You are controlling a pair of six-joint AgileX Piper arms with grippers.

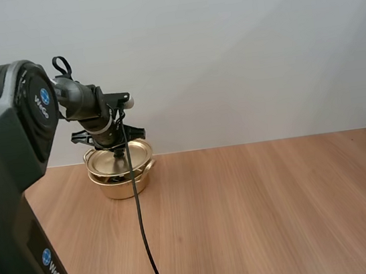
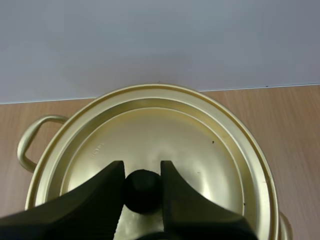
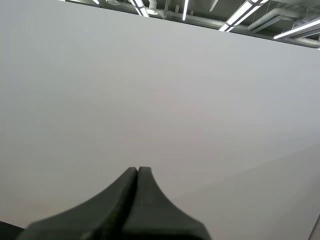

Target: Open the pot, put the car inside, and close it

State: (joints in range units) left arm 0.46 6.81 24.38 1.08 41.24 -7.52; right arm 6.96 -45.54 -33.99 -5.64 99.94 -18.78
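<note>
Shiny gold metal pot (image 1: 122, 185) & lid (image 2: 150, 150), wood-grain table (image 1: 261, 214).

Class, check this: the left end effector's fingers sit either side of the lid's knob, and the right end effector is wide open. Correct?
No: the right wrist view shows the right end effector shut. The left end effector does straddle the knob.

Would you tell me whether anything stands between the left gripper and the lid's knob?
Nothing visible does: the left gripper pinches the black knob between its fingers, and the lid is held just above the pot.
</note>
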